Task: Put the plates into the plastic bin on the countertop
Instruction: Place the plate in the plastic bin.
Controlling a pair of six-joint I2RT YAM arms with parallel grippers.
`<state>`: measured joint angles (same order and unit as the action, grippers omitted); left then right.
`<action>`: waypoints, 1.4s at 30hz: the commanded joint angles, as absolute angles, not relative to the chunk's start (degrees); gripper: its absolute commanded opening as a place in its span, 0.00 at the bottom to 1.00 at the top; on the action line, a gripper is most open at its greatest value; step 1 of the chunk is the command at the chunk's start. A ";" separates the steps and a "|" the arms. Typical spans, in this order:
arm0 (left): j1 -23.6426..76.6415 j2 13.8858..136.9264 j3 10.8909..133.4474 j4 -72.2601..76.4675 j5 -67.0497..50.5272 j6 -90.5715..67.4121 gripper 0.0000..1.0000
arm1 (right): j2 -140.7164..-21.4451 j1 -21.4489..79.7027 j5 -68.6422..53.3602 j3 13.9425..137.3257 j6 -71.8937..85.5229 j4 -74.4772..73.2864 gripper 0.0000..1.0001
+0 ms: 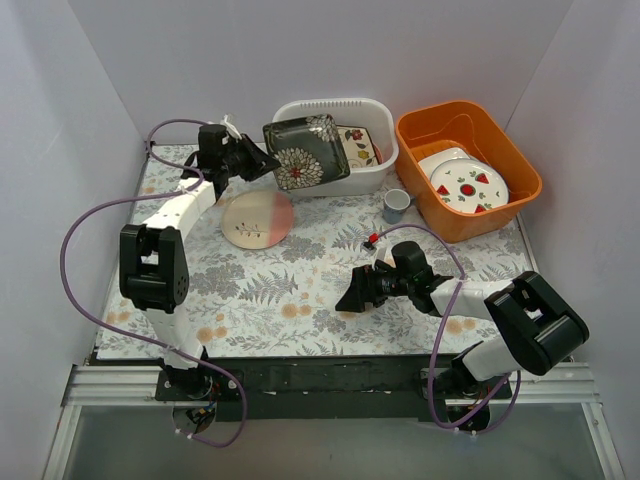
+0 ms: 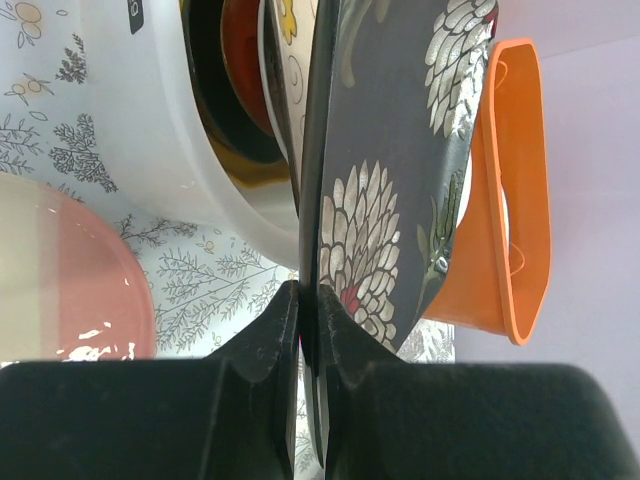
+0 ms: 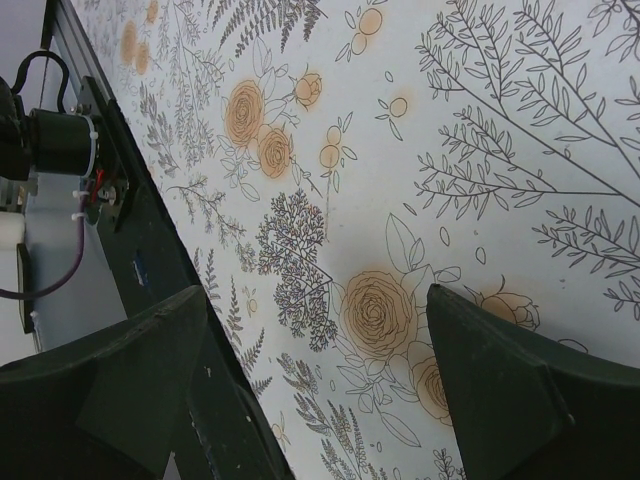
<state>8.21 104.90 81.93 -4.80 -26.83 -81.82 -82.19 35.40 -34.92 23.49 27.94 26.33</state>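
The black white-flowered square plate (image 1: 305,152) hangs tilted over the front rim of the plastic bin (image 1: 372,178), at the bin's 8 o'clock corner. The left gripper (image 1: 268,160) is clamped on its edge, fingers pinched tight against both faces. Held by one edge like this, the plate can probably be slid in on its side beside the plates already standing there. These include a cream floral square plate (image 1: 360,145) and, in the left wrist view, dark and red round ones.

The pink plate (image 1: 256,218) lies flat on the countertop (image 1: 300,285) at the held plate's 7 o'clock, not yet binned.

The right gripper (image 1: 348,297) hovers low over bare countertop with its fingers wide apart and nothing between them, likely parked out of the way.

At the bin's 3 o'clock, the orange tub (image 1: 528,188) holds white fruit-marked plates (image 1: 465,185). A small cup (image 1: 396,205) stands between the two containers.

A dark sticker (image 2: 135,12) on the bin wall is cut off and unreadable. No other writing shows.
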 commanded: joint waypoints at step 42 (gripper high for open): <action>13.80 134.73 127.88 -3.07 -27.86 -83.15 0.00 | -74.09 35.68 -29.62 16.26 31.46 25.22 0.98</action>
